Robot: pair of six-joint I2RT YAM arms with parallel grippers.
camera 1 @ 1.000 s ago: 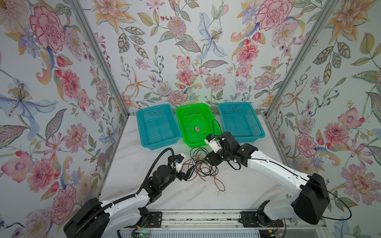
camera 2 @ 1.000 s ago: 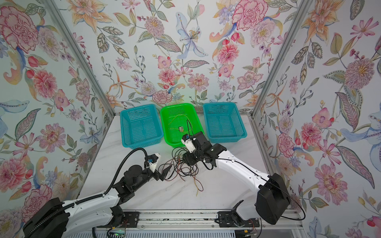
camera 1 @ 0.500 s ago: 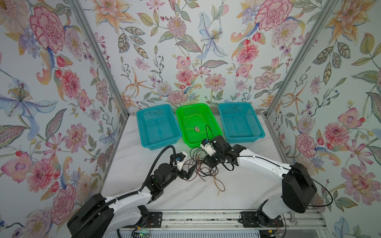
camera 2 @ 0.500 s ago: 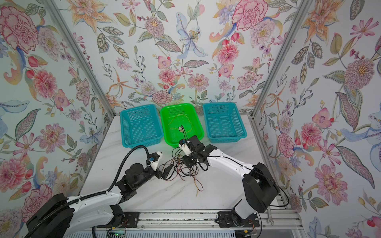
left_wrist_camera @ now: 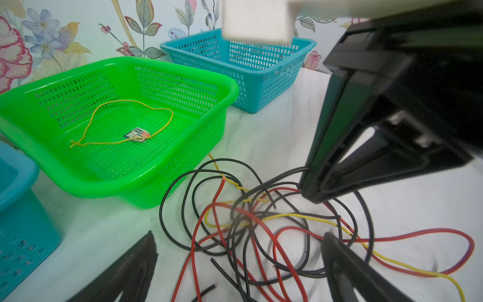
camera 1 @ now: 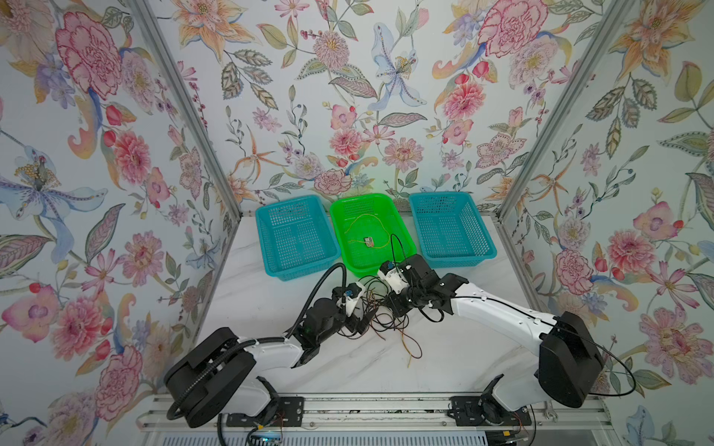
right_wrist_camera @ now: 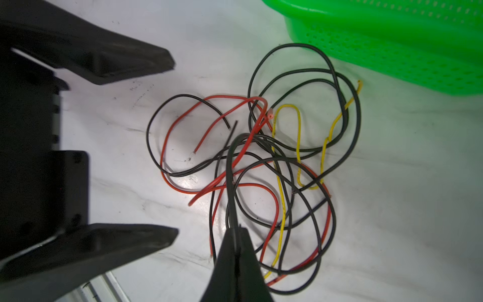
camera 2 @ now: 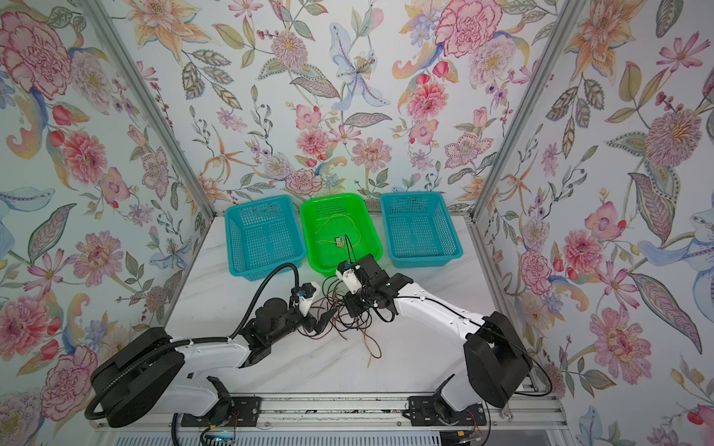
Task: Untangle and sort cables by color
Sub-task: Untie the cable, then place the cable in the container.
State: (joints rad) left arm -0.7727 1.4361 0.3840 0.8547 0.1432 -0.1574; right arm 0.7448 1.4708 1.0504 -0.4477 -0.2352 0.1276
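We are watching the right gripper [right_wrist_camera: 236, 231], whose jaws were standing apart a second ago, now pressing them together on one thin black cable [right_wrist_camera: 230, 183] that is rising out of the tangle of thin black, red and yellow cables [camera 1: 386, 322]; the arm itself is sitting almost where it was. The left gripper [left_wrist_camera: 239, 243] is staying spread wide, its two black fingers [right_wrist_camera: 117, 60] reaching in at the left edge of the pile and gripping nothing. That tangle is lying on the white marbled tabletop [camera 1: 456, 347], on the near side of the bright green perforated plastic basket [camera 1: 361, 198] and between the two grippers. Black loops are crossing over red ones, yellow strands are threading through the middle, and a long red loop [left_wrist_camera: 431, 229] is trailing out of the pile. Inside the green basket a lone thin yellow cable [left_wrist_camera: 130, 101] is resting in a ring beside a small printed tag [left_wrist_camera: 137, 135]. A teal perforated plastic basket [camera 1: 266, 239] is sitting at its left and a matching teal basket [camera 1: 485, 231] at its right, all three lining the far wall.
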